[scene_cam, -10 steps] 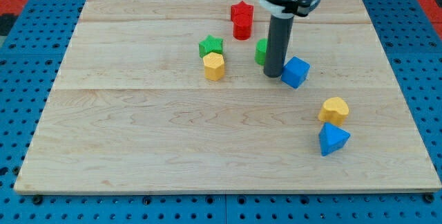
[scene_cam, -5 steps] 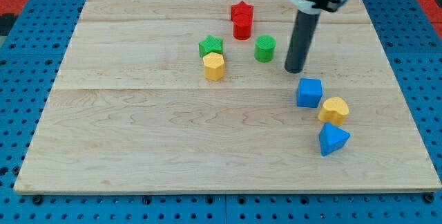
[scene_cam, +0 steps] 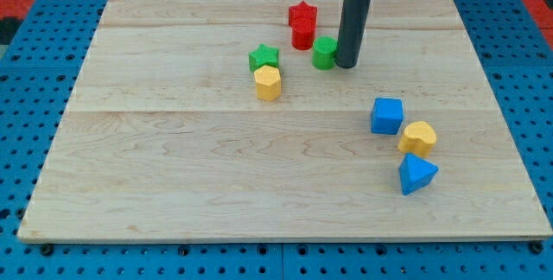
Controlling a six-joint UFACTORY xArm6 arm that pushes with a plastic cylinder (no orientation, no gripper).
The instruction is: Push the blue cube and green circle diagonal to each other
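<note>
1. I have no hand that can spread, press together or pinch. I only have a straight dark rod, and my tip (scene_cam: 346, 64) sits on the wooden board (scene_cam: 173, 185).
2. My tip is right beside the green circle (scene_cam: 324, 53), on its right side. It looks like it is touching it, but I cannot be sure.
3. The blue cube (scene_cam: 387, 115) is nearer and further right, well apart from my tip. The green circle is far and left of it, so the two look slanted from each other already.
4. A yellow block (scene_cam: 419, 136) sits just beside the blue cube, and a blue pointy block (scene_cam: 416, 174) is near that one.
5. Left of the green circle are a green star (scene_cam: 263, 56) and a yellow block (scene_cam: 269, 82). Two red blocks (scene_cam: 302, 23) sit just behind it.
6. I think both blocks are small, light and hard. They should slide easily on the smooth wood.
7. I cannot grab them, so I must push a flat side. The round one may roll off my tip, so I should push at its middle.
</note>
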